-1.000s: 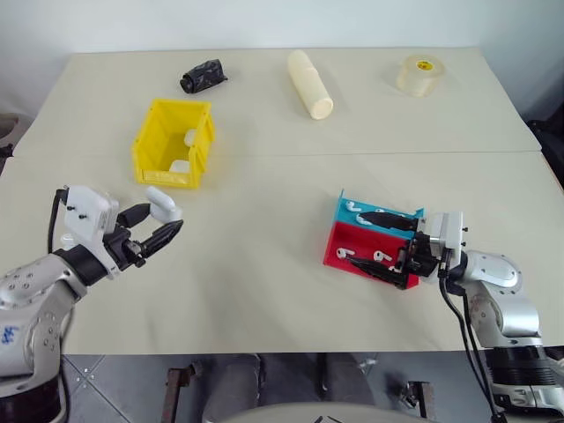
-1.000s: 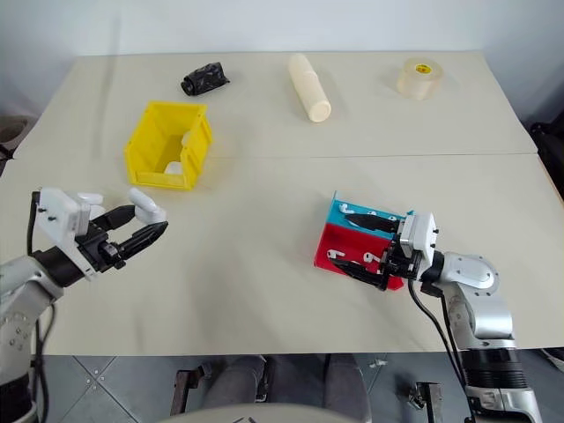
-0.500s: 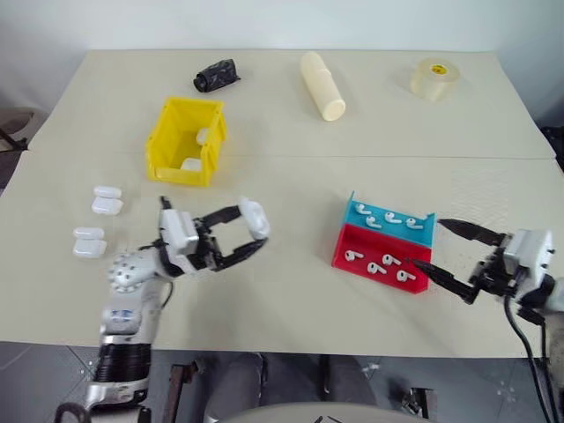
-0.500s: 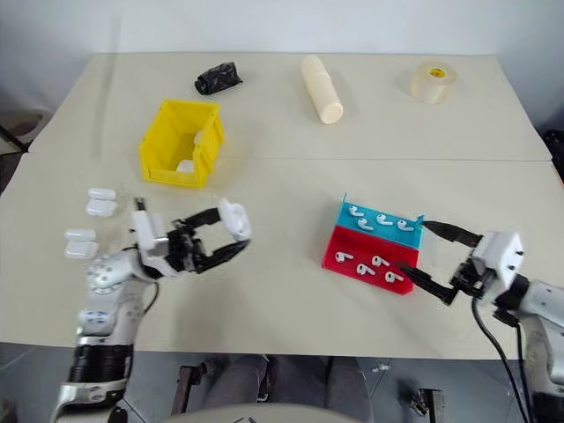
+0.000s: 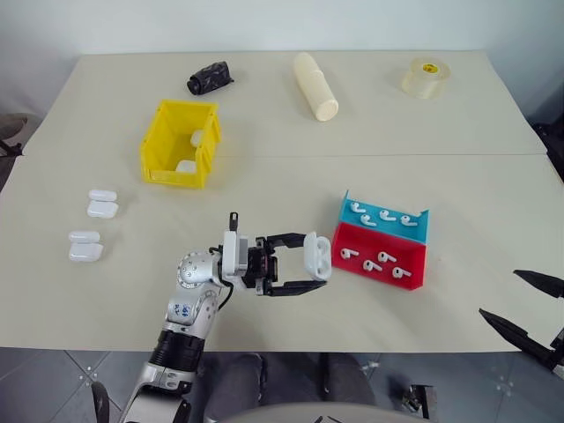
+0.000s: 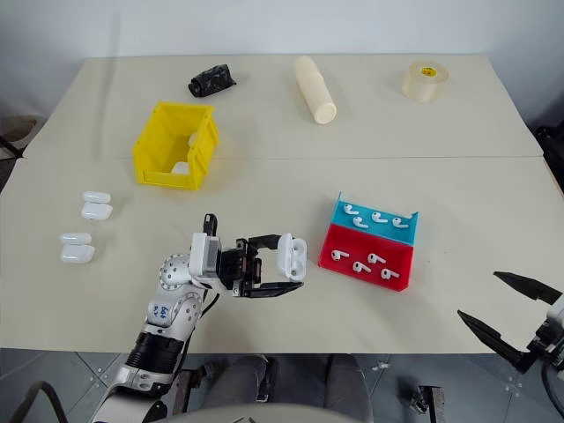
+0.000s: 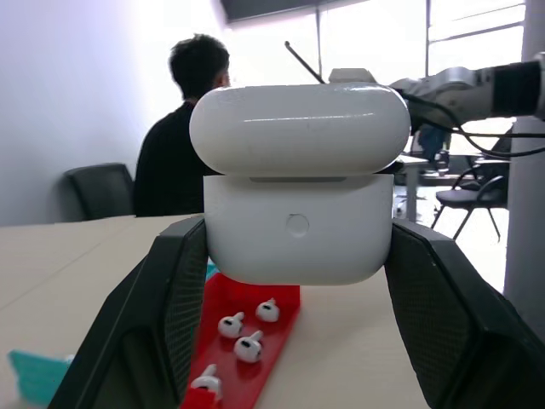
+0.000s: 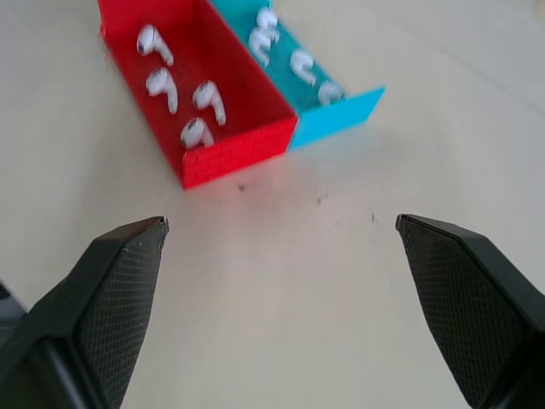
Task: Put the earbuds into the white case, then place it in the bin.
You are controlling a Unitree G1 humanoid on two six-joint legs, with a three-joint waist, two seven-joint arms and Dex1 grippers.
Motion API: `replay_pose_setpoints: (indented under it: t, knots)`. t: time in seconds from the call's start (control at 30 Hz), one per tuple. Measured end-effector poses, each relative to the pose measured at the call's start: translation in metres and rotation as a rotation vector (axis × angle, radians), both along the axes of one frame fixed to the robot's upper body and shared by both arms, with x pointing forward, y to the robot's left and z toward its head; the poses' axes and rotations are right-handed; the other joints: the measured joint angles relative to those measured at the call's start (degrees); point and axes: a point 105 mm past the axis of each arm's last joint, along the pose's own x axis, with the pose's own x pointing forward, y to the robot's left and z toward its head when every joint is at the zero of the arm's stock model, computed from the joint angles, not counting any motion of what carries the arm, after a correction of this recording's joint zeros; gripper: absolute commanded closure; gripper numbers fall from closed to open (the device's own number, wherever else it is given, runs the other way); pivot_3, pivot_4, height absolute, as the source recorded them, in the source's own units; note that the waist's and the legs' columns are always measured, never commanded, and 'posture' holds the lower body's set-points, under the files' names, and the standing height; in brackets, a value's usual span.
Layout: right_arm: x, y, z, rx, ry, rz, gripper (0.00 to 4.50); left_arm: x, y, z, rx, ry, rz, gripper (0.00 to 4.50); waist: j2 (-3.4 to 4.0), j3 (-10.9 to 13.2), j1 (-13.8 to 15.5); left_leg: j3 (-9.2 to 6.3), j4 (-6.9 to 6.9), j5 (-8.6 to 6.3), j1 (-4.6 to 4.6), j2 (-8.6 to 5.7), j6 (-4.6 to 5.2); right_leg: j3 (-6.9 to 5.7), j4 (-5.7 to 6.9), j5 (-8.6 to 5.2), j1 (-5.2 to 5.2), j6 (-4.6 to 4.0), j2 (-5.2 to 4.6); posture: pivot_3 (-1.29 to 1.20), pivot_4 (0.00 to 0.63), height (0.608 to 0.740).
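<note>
left gripper: closed on the white case, one black finger on each side, holding it in the air just beside the red tray. my reading was that the case had been brought close to the trays so that the earbuds would have a short way to go.

white case: small, glossy, rounded at the corners, with its lid standing a little raised above the body, so a dark gap showed along the seam in the left wrist view. a small round dimple sat on the face turned to that camera. it looked smooth and likely to slip if the grip loosened.

right gripper: fingers spread wide and holding nothing, hanging at the table's near edge, apart from the trays. it seemed parked clear, free to pick up an earbud.

earbuds: tiny white stemmed pieces, four lying loose in the red tray and four more in the blue tray touching it behind. none was in the case yet.

bin: yellow, tall-walled, standing well apart from the held case toward the far left of the table, with two white cases already inside.

spare cases: two more white ones near the left edge, untouched.

task stage: judged early, with filling still to come before any drop.
</note>
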Motion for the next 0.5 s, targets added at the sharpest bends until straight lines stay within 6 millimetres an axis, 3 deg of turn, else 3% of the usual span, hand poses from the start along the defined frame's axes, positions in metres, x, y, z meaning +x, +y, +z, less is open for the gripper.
replay_pose_setpoints:
  t: [0.13, 0.33, 0.5]
  knots:
    - [0.017, 0.015, 0.006, -0.012, 0.084, 0.027, 0.00, -0.004, -0.002, -0.003, -0.015, 0.001, 0.001, 1.74, 0.06, 0.0, -0.2, 0.03, 0.01, 0.00, 0.00, 0.07, 0.00, 0.04, -0.03, 0.01, -0.01, 0.01, -0.01, 0.00, 0.150, 0.740]
    - [0.044, 0.064, 0.012, -0.033, 0.266, 0.132, 0.00, -0.009, -0.007, -0.007, -0.036, 0.035, 0.004, 1.74, 0.05, 0.0, 0.5, -0.16, 0.04, 0.00, -0.13, 0.07, 0.01, -0.12, -0.10, 0.01, -0.02, 0.01, -0.02, 0.00, 0.150, 0.740]
    - [0.063, 0.082, 0.011, -0.140, 0.370, 0.173, 0.00, -0.011, -0.006, -0.003, -0.036, 0.026, 0.001, 1.74, 0.04, 0.0, 1.1, -0.14, 0.11, -0.01, -0.20, -0.03, 0.09, -0.11, -0.23, 0.07, -0.01, 0.13, -0.11, 0.00, 0.150, 0.740]
